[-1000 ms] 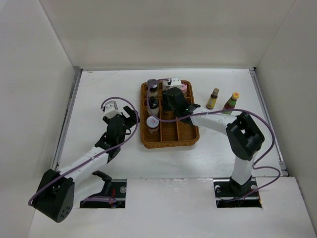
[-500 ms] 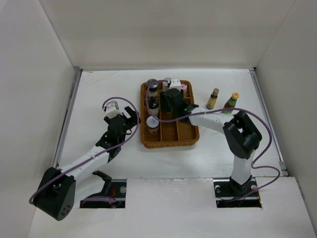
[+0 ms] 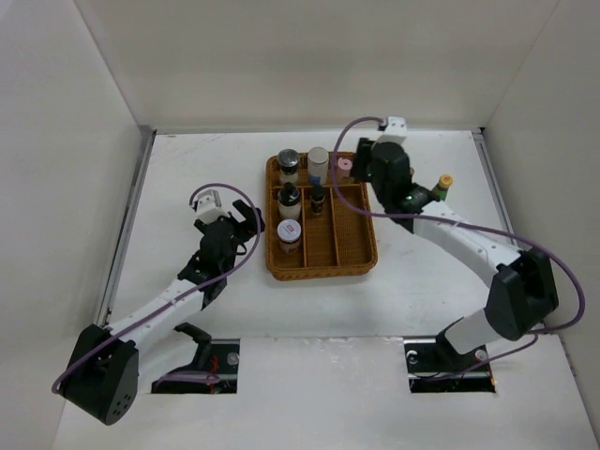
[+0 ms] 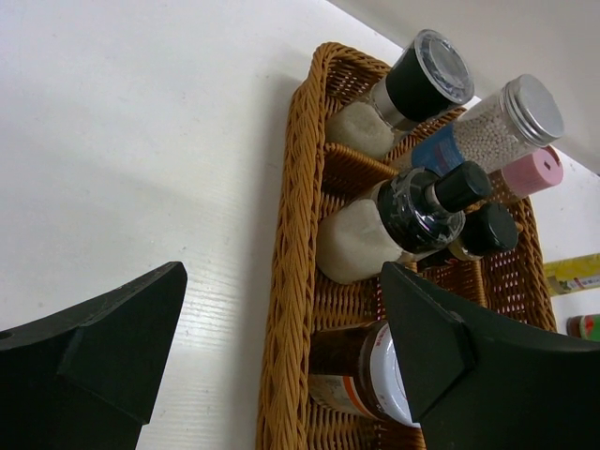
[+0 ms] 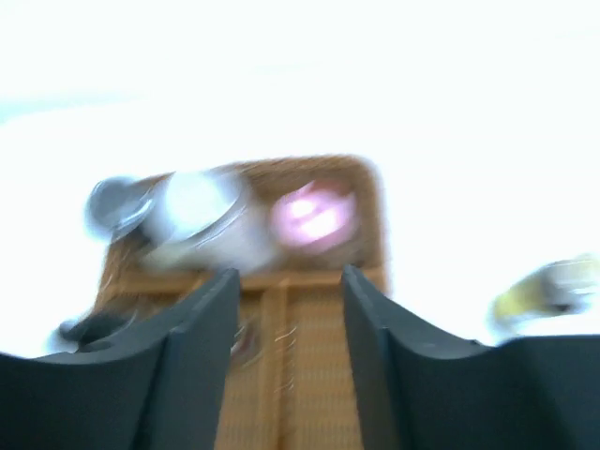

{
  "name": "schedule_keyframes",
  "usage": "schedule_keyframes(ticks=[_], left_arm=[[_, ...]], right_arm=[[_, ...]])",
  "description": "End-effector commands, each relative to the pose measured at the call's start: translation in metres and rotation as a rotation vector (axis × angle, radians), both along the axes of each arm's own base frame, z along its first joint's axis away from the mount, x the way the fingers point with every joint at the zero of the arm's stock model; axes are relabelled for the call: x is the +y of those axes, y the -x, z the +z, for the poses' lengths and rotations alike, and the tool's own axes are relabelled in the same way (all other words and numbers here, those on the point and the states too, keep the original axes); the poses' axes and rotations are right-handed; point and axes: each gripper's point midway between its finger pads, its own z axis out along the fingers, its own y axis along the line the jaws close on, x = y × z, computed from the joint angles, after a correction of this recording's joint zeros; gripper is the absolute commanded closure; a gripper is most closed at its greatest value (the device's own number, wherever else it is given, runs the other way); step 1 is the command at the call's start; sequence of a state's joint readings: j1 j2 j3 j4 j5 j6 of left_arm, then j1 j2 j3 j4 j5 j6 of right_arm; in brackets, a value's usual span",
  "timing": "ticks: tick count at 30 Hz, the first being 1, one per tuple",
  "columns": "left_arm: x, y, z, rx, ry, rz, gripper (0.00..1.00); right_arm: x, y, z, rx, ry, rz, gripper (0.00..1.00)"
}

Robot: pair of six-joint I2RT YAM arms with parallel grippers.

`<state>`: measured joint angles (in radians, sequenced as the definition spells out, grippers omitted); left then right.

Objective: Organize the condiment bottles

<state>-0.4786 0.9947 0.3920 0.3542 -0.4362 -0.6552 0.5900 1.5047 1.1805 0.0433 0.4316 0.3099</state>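
The wicker tray (image 3: 354, 246) holds several condiment bottles: a grey-lidded jar (image 3: 290, 164), a white bottle (image 3: 319, 163), a pink-capped one (image 3: 344, 167), a dark sauce bottle (image 3: 290, 198), a small dark bottle (image 3: 318, 200) and a white-lidded jar (image 3: 290, 233). A green-red bottle (image 3: 441, 186) stands on the table to the right. My right gripper (image 3: 364, 161) hangs above the tray's back right corner, open and empty (image 5: 291, 291); its view is blurred. My left gripper (image 3: 240, 221) is open just left of the tray, its jaws both left of the tray rim (image 4: 281, 281) near the white-lidded jar (image 4: 375, 375).
White walls enclose the table on three sides. In the right wrist view a blurred yellowish bottle (image 5: 553, 286) lies right of the tray. The tray's right section (image 3: 354, 225) holds only the pink-capped bottle. The right arm's forearm (image 3: 459, 239) crosses the table right of the tray.
My right gripper has lifted out of the tray and swung back and to the right. A small dark bottle now shows standing in the tray's middle section. The left arm has barely moved.
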Motion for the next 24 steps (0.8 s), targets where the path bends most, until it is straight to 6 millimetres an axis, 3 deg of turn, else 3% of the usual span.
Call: schedule_keyframes(ticks=[1,3,5,10,19,24], left_arm=[[-0.005,-0.003,0.021,-0.056,0.037,-0.009,0.15],[-0.004,-0.004,0.023,-0.059,0.039,-0.008,0.15],[-0.003,-0.004,0.024,-0.064,0.041,-0.005,0.15],[-0.003,-0.004,0.024,-0.064,0.041,-0.005,0.15],[-0.005,-0.006,0.019,-0.054,0.039,-0.009,0.15],[-0.005,-0.006,0.020,-0.056,0.039,-0.009,0.15]], right_arm=[[-0.068,-0.021,-0.013,0.028,0.034,-0.192,0.50],[-0.098,-0.029,-0.019,0.049,0.073,-0.280,0.47],[-0.122,-0.036,-0.025,0.067,0.108,-0.342,0.36],[-0.156,-0.044,-0.036,0.096,0.135,-0.429,0.27],[-0.163,-0.053,-0.069,0.183,0.162,-0.432,0.29],[-0.162,-0.057,-0.080,0.199,0.156,-0.424,0.44]])
